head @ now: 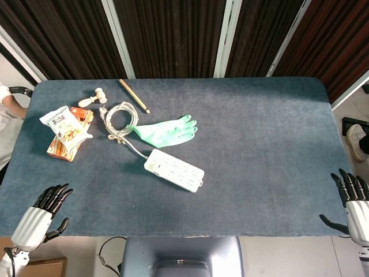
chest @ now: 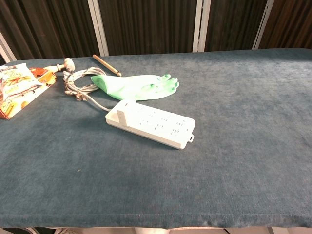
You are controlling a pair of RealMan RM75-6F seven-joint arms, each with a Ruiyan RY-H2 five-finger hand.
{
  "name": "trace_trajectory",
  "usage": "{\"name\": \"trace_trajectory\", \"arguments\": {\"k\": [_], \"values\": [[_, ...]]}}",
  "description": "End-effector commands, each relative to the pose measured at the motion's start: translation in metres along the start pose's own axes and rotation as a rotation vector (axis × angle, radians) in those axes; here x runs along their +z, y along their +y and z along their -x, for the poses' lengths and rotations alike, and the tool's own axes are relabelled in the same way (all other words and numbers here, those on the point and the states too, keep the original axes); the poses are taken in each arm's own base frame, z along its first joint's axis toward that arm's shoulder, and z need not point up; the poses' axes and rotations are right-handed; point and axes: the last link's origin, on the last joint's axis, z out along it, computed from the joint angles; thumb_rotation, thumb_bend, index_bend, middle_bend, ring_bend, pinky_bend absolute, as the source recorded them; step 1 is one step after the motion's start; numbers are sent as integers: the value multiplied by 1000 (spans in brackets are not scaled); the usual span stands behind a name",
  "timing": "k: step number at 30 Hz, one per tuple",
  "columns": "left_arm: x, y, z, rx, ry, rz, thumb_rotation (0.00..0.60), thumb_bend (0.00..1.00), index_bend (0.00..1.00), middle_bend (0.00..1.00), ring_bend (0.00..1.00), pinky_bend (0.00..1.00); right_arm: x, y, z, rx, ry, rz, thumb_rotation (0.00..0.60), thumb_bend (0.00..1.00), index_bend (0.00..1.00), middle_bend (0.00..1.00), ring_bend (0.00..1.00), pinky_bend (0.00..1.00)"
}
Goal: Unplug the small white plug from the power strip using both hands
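Power strip [head: 174, 169] with small white plug [head: 153, 163] seated at its cable end, untouched on blue table [head: 259, 144].

Left hand [head: 43, 214] and right hand [head: 353, 201] at near table edge, fingers spread, holding nothing; strip between them, nearer the left hand and farther up the table. Coiled cable [head: 118, 122] and green glove [head: 167, 131] beyond the strip; snack packets [head: 68, 131], small mallet [head: 93, 98] and wooden stick [head: 134, 95] far ahead of the left hand.

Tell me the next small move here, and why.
Probably bring the left hand forward toward the power strip to steady it: both hands, the right hand included, sit open at the table's near edge, and the white plug is untouched.
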Motion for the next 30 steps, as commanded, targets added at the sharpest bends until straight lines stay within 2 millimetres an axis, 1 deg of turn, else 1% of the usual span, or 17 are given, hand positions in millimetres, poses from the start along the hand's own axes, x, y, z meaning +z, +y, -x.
{"name": "trace_trajectory", "arguments": {"k": [1, 3, 6, 10, 14, 17, 20, 24, 25, 26, 27, 30], "values": [[4, 3, 2, 3, 12, 23, 600, 416, 0, 28, 0, 97, 0, 0, 0, 3, -1, -3, 600, 150, 0, 0, 0, 0], [12, 8, 7, 5, 31, 60, 600, 415, 0, 12, 0, 95, 0, 1, -2, 9, 5, -1, 600, 150, 0, 0, 0, 0], [33, 21, 14, 7, 82, 148, 600, 414, 0, 0, 0, 81, 0, 1, -3, 24, 15, 3, 600, 149, 0, 0, 0, 0], [73, 44, 30, 47, 107, 256, 600, 414, 0, 0, 0, 69, 2, -1, 0, 18, 2, -7, 600, 149, 0, 0, 0, 0], [115, 79, 50, 66, 68, 332, 600, 410, 0, 0, 0, 63, 5, -3, 3, 15, -7, -8, 600, 149, 0, 0, 0, 0], [142, 102, 62, 83, 33, 340, 600, 407, 0, 0, 0, 63, 7, -2, 3, 16, -11, 1, 600, 150, 0, 0, 0, 0], [161, 119, 73, 76, 3, 325, 600, 407, 0, 0, 0, 63, 8, 0, 3, 18, -13, 10, 600, 150, 0, 0, 0, 0], [170, 127, 79, 80, -19, 314, 600, 407, 0, 0, 0, 63, 9, 1, 3, 18, -17, 14, 600, 149, 0, 0, 0, 0], [178, 134, 83, 83, -27, 309, 600, 407, 0, 0, 0, 63, 9, 1, 4, 19, -21, 14, 600, 149, 0, 0, 0, 0], [193, 140, 89, 138, -9, 299, 600, 406, 0, 0, 0, 63, 9, 1, 4, 20, -27, 13, 600, 149, 0, 0, 0, 0], [201, 145, 93, 172, 12, 286, 600, 405, 0, 0, 0, 63, 9, 2, 4, 21, -28, 14, 600, 150, 0, 0, 0, 0], [214, 154, 103, 217, 31, 263, 600, 404, 0, 0, 0, 63, 10, 3, 3, 26, -28, 20, 600, 150, 0, 0, 0, 0]]}}
